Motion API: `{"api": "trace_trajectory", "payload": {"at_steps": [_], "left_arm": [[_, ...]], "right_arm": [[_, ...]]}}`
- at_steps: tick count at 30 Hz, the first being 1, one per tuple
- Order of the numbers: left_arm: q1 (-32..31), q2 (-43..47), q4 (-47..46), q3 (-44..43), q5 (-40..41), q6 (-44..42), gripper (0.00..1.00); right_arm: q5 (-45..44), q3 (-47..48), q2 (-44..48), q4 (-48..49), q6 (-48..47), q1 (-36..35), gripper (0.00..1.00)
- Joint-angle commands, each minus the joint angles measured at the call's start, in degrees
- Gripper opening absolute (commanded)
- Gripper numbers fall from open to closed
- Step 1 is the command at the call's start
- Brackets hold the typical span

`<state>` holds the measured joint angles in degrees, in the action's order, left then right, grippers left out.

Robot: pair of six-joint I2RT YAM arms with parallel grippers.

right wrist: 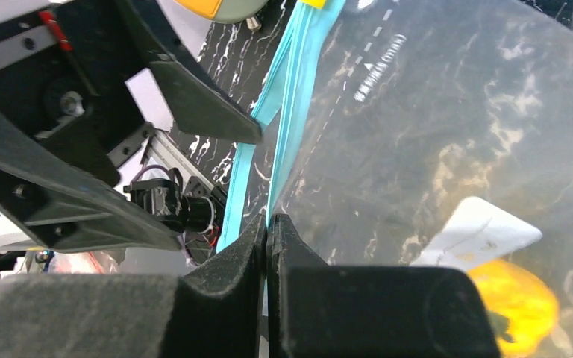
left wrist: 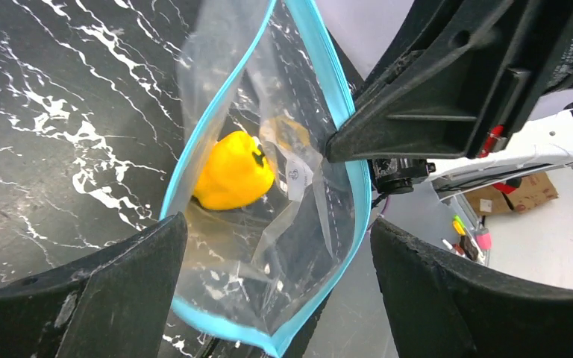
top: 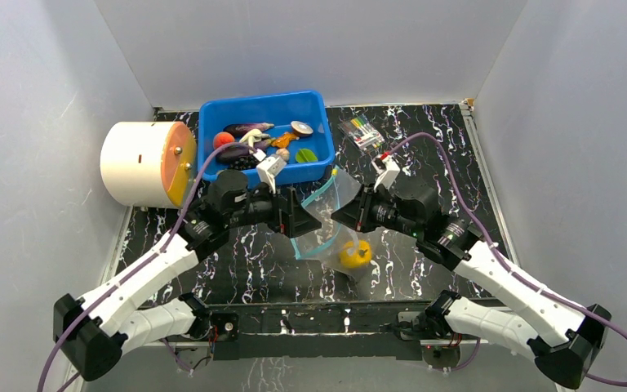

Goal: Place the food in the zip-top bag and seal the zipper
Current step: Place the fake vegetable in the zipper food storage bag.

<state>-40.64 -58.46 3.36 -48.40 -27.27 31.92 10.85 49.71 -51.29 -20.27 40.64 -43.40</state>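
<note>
R gripper [right wrist: 267, 224] is clamped tight on the zip-top bag [left wrist: 291, 246] right at the zipper [right wrist: 291, 89], jaws fully together w/ the teal strip pinched between them. That's prob. to keep the mouth hung up off the table [top: 424, 163] so it doesn't flop shut. L gripper [left wrist: 277, 224] stands wide and holds nothing. Its fingers [left wrist: 119, 291] straddle the bag's mouth end, one each side; the left-hand one is just beside or brushing the film, can't tell which. My guess: it's placed either to spread the mouth or to press the strip. Low inside the bag sits a yellow pepper [left wrist: 233, 171], so 1 item is in. The zipper gapes in the L wrist view, i.e. unsealed. Rest of the food [top: 249, 131] lies in the blue bin [top: 261, 104] beyond the L arm, apart from the bag: eggplant, orange fruit, green slice etc. Further out are a white drum [top: 139, 163] left of the bin and a marker packet [top: 363, 131] to its right.
</note>
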Motion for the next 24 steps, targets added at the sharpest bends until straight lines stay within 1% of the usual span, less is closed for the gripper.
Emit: {"api": "trace_trajectory", "payload": {"at_steps": [1, 4, 6, 8, 10, 13, 14, 15, 16, 17, 18, 19, 20, 21, 24], "left_arm": [[-0.22, 3.96, 5.04, -2.48, 3.96, -3.53, 0.91], [-0.19, 3.08, 13.63, -5.16, 8.35, -8.62, 0.88], [-0.17, 2.15, 17.18, -6.21, 8.31, -11.26, 0.87], [-0.18, 1.66, 16.88, -5.64, 6.28, -12.74, 0.87], [-0.24, 1.34, 14.64, -4.63, 2.93, -13.43, 0.85], [-0.21, 1.09, 11.17, -3.50, 2.49, -13.25, 0.77], [-0.22, 0.96, 10.31, -3.39, 2.44, -13.41, 0.71], [-0.23, 0.71, 9.48, -3.47, 2.16, -13.35, 0.61], [-0.22, 0.51, 8.45, -3.54, 1.24, -12.96, 0.50], [-0.22, 0.37, 7.30, -3.63, 0.15, -12.41, 0.34], [-0.20, 0.28, 6.01, -3.69, -0.72, -11.76, 0.22], [-0.21, 0.26, 4.99, -3.66, -1.49, -11.07, 0.12], [-0.22, 0.35, 4.16, -3.65, -2.15, -10.47, 0.05], [-0.23, 0.36, 3.59, -3.84, -2.59, -9.88, 0.00], [-0.22, 0.62, 2.90, -4.55, -3.74, -7.99, 0.00]], "right_arm": [[-1.35, 0.87, 2.22, -1.40, -1.62, -0.11, 0.00], [-1.06, 2.49, 2.27, -3.47, -2.24, -0.15, 0.00], [-1.49, 3.51, 2.10, -5.06, -2.69, -0.17, 0.00], [-1.12, 3.92, 1.92, -5.56, -3.00, -0.13, 0.00], [-0.03, 4.02, 1.71, -5.34, -2.93, -0.16, 0.00], [1.62, 5.14, 0.77, -5.88, -4.54, -0.12, 0.00], [1.66, 5.90, 0.19, -6.86, -5.73, -0.14, 0.00], [1.21, 6.73, -0.43, -9.01, -6.69, -0.17, 0.00], [0.42, 8.21, -1.14, -11.01, -7.43, -0.15, 0.00], [-0.41, 9.25, -1.97, -12.69, -7.99, -0.12, 0.00], [-0.64, 10.11, -2.57, -13.93, -8.49, -0.14, 0.00], [-0.65, 10.98, -2.94, -14.87, -8.72, -0.11, 0.00], [-0.70, 11.85, -3.28, -15.49, -8.93, -0.16, 0.00], [-0.96, 12.92, -3.49, -16.13, -9.18, -0.17, 0.00], [-2.94, 17.15, -3.92, -18.96, -10.12, -0.20, 0.00]]}}
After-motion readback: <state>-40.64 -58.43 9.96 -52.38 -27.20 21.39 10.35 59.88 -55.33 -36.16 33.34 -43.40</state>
